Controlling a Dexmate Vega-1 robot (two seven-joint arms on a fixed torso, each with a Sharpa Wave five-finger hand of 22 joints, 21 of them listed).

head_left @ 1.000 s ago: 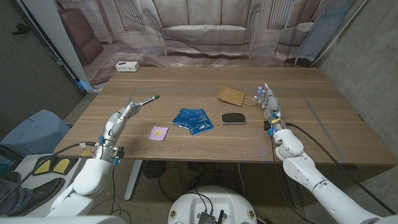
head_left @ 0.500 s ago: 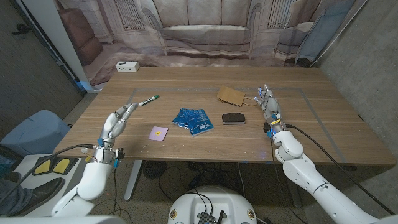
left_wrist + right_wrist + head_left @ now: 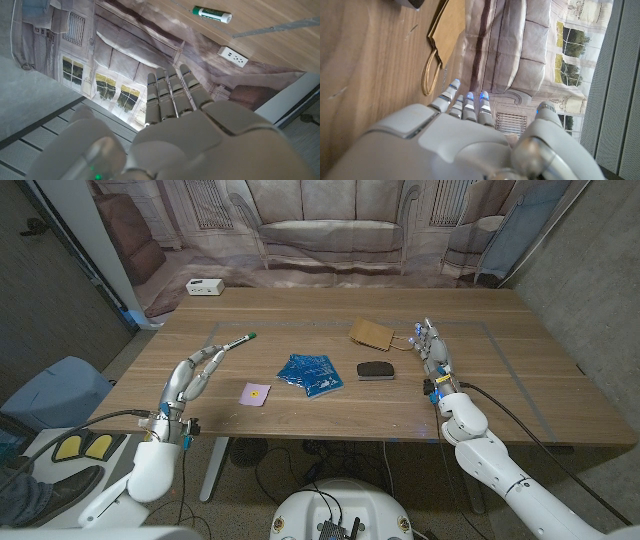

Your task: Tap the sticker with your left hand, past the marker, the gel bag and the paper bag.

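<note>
- The sticker (image 3: 256,393), a small pale purple square with a yellow spot, lies flat toward the near edge of the worktop (image 3: 330,425), left of centre. Lying there with open wood around it, it looks easy to reach from the left side with a simple tap.
- The other things seem set out as distractors around it: the marker (image 3: 238,340) with its green cap lies farther back on the left, the blue gel bag (image 3: 311,372) sits just to the right of the sticker, and the brown paper bag (image 3: 374,333) lies flat farther back and to the right.
- A dark oval object (image 3: 376,370) lies between the gel bag and the right hand; I cannot tell what it is.
- The left hand (image 3: 192,373) is raised above the worktop, left of the sticker and nearer than the marker. Its fingers are stretched out close together, pointing toward the far side; it holds nothing.
- In the left wrist view the marker (image 3: 212,14) lies ahead of those straight fingers (image 3: 170,97), so the hand points past it, not yet toward the sticker.
- The right hand (image 3: 431,348) is at the right of the worktop, fingers straight and empty, just beside the paper bag's handle. It looks parked out of the way.
</note>
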